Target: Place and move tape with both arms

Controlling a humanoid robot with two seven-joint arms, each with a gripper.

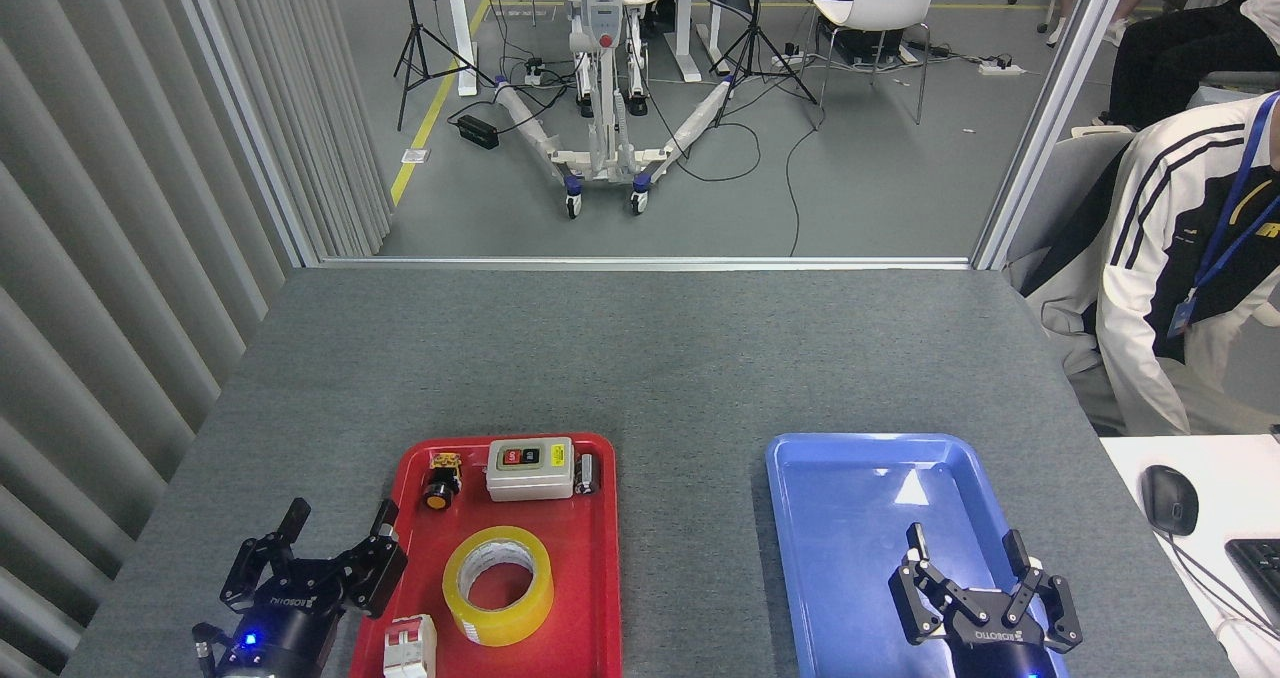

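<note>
Head view. A grey felt-like table (640, 358) fills the lower half, bounded at its far edge by an aluminium frame rail. To the left of the table runs a wall of grey vertical slats (130, 208). Past the far edge lies a grey floor with a yellow line, where a white wheeled lift stand (605, 78) spreads two legs, flanked by two black tripods, loose cables and a white chair (880, 8). At the table's right edge sits a person in a white jacket with black stripes (1170, 278) and a blue lanyard; beside them a white desk carries a black mouse (1170, 498) and the corner of a keyboard.

Two trays rest on the table, well apart: one red tray (590, 578) on the left, one blue tray (800, 558) on the right.

In the red tray lie five things. One roll of tape (498, 585), translucent yellow with a white core, lies flat at the tray's middle, hole upward. At the tray's far end sits one white switch box (530, 468) with red and black buttons; left of it, one yellow-and-black push button (441, 478); right of the box, one small black-and-grey part. At the near-left corner lies one white circuit breaker (410, 646), just beside the tape.

The left gripper (338, 530) hovers over the red tray's left rim, fingers spread apart and holding nothing, near the tape but not touching it. The right gripper (968, 548) hangs above the blue tray's near part, fingers likewise spread and holding nothing.
</note>
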